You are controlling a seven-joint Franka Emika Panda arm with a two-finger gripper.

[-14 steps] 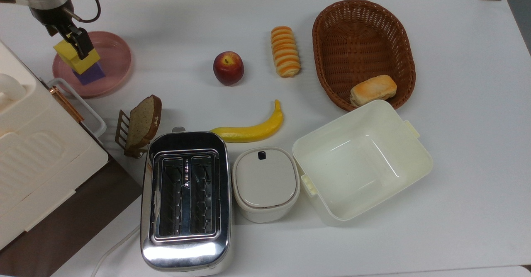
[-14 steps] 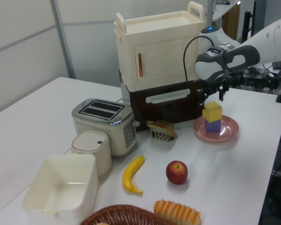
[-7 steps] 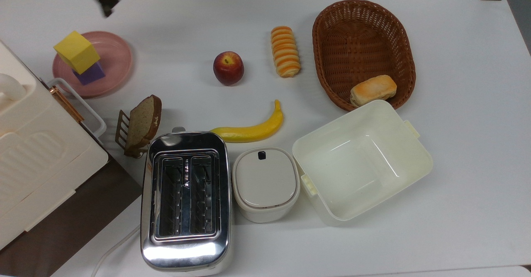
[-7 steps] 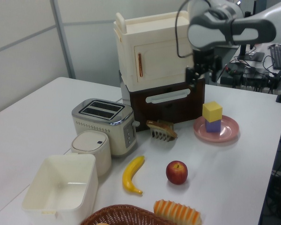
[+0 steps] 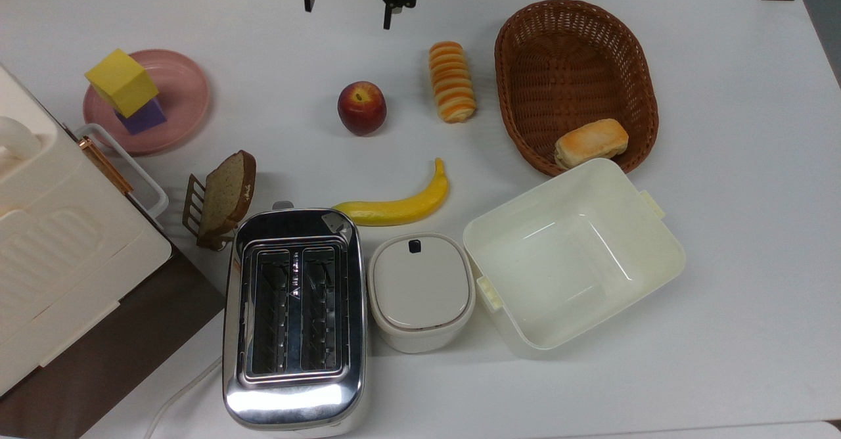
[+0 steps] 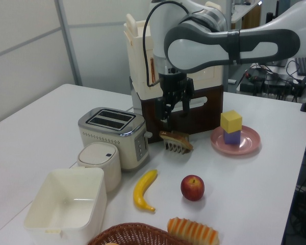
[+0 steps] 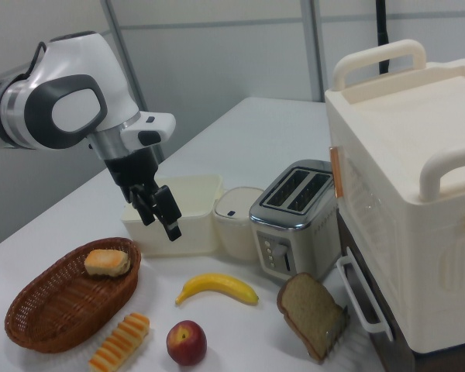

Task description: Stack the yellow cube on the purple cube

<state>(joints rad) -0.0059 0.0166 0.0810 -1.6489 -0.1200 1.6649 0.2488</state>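
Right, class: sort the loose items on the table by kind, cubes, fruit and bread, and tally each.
Cubes: 2, yellow cube on purple cube
Fruit: 2, apple, banana
Bread: 3, striped loaf, roll, slice
Total: 7

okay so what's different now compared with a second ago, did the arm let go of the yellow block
No, the gripper was already open. A second ago the gripper was down at the yellow cube; it has since lifted and swung to the top view's right, now open above the table's far edge. The yellow cube stays stacked on the purple cube on the pink plate. Everything else stayed put.
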